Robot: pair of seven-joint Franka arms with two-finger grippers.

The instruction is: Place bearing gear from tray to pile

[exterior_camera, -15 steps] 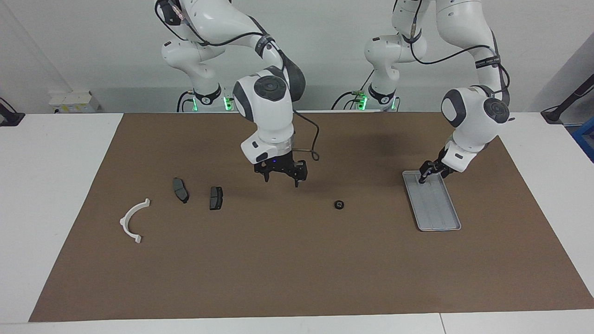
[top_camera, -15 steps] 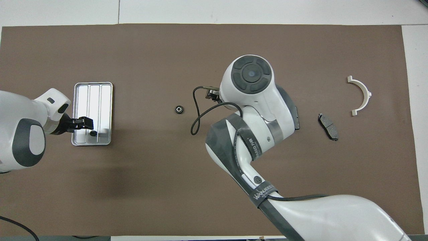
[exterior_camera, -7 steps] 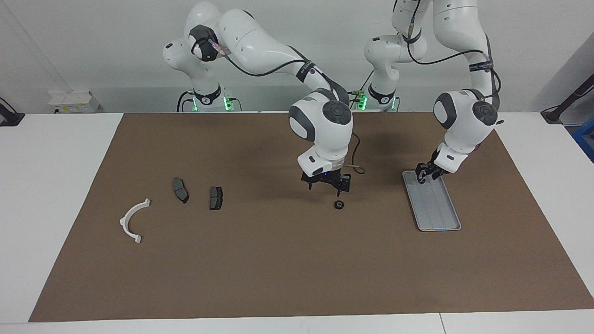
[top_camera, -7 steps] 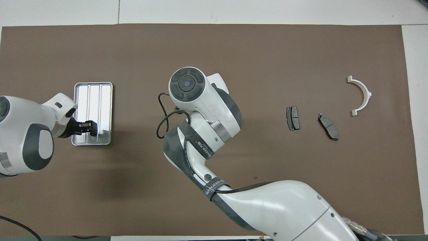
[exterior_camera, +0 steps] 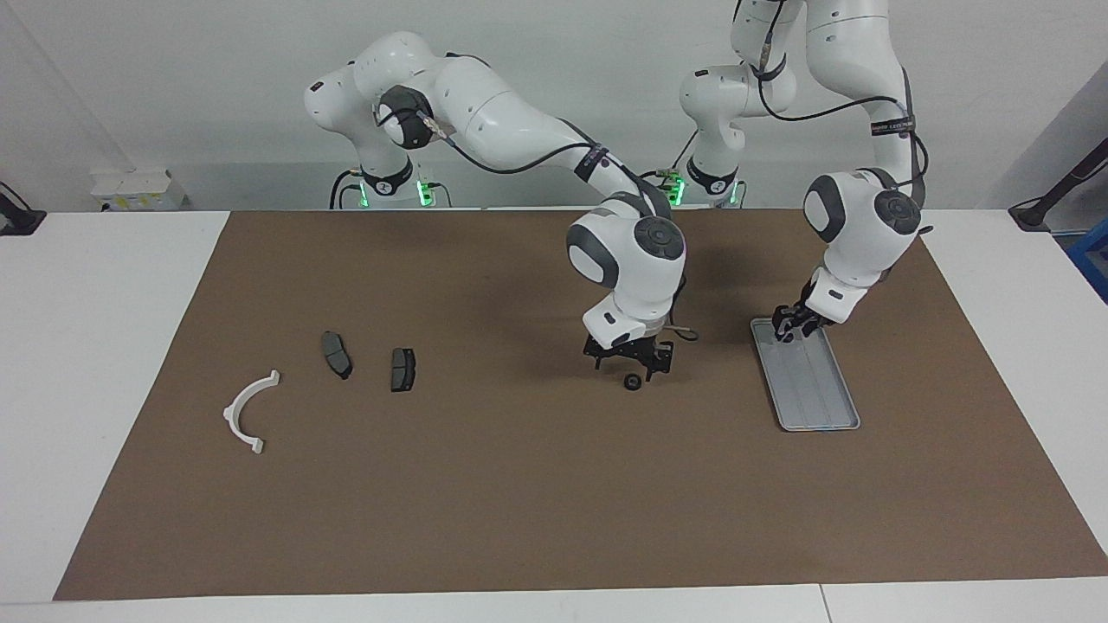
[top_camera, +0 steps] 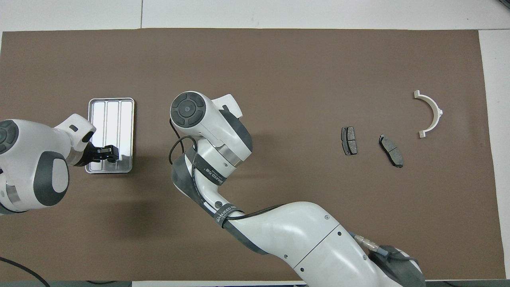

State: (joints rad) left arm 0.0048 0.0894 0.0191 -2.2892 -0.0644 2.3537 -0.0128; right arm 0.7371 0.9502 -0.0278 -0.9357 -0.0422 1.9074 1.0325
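Note:
The silver tray [exterior_camera: 818, 398] [top_camera: 111, 111] lies toward the left arm's end of the brown mat. My left gripper [exterior_camera: 788, 332] [top_camera: 113, 153] is down in the tray's end nearest the robots, still partly open around a small dark bearing gear that its fingers hide. Another bearing gear [exterior_camera: 633, 382] lies on the mat between the tray and the pile. My right gripper [exterior_camera: 632, 367] hangs open just over it, one finger to each side. The overhead view hides both under the right wrist [top_camera: 199, 115]. The pile, a white bracket [exterior_camera: 249, 413] [top_camera: 430, 113] and two dark pads [exterior_camera: 337, 354] [exterior_camera: 402, 369], lies toward the right arm's end.
The brown mat [exterior_camera: 519, 502] covers most of the white table. The right arm stretches low across the mat's middle from its base. A loose cable [top_camera: 175, 149] loops beside its wrist.
The right arm swung from near the pile toward the tray and came down over the gear on the mat. The left gripper partly closed inside the tray and shifted slightly.

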